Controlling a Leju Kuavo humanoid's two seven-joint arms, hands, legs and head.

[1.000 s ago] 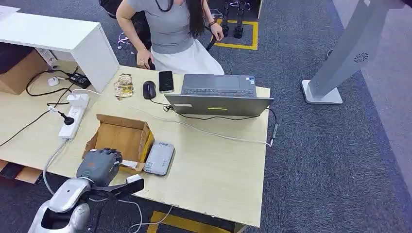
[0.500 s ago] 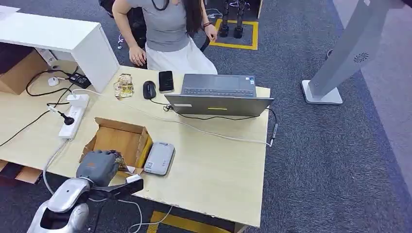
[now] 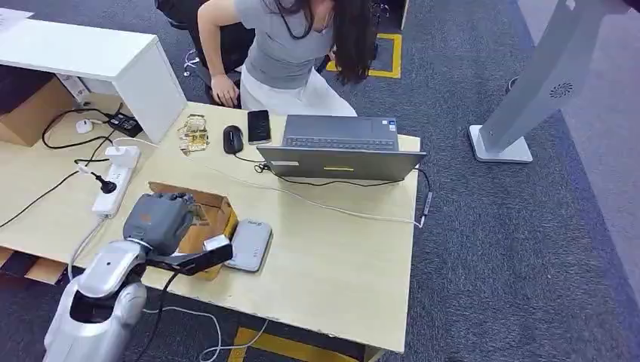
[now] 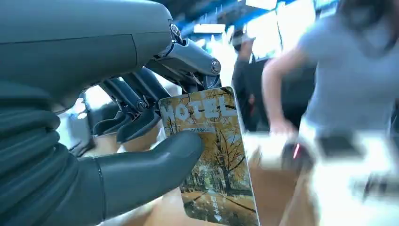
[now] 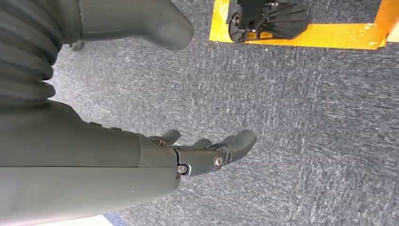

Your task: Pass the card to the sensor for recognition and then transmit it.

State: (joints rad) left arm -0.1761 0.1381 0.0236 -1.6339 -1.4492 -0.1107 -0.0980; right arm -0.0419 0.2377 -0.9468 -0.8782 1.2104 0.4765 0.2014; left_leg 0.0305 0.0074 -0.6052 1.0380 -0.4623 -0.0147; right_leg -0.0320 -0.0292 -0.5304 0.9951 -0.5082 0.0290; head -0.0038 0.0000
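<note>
My left hand (image 3: 161, 217) hovers above the open cardboard box (image 3: 207, 219) near the table's front edge. It pinches a hotel key card (image 4: 209, 155), printed with yellow autumn trees, between thumb and fingers (image 4: 136, 120). A corner of the card (image 3: 198, 216) peeks out beside the hand in the head view. The grey card sensor (image 3: 249, 246) lies flat on the table just right of the box, a short way from the hand. My right hand (image 5: 207, 153) hangs over blue-grey carpet, fingers apart and holding nothing.
A person (image 3: 290, 45) leans at the far side of the table. A laptop (image 3: 340, 147), mouse (image 3: 232, 139), phone (image 3: 259, 126), power strip (image 3: 113, 179) and cables (image 3: 332, 204) lie on the table (image 3: 332, 264). A white cabinet (image 3: 98, 64) stands at the back left.
My left hand has risen out of the box with the card and moved slightly right and away. The person has leaned forward and shifted right.
</note>
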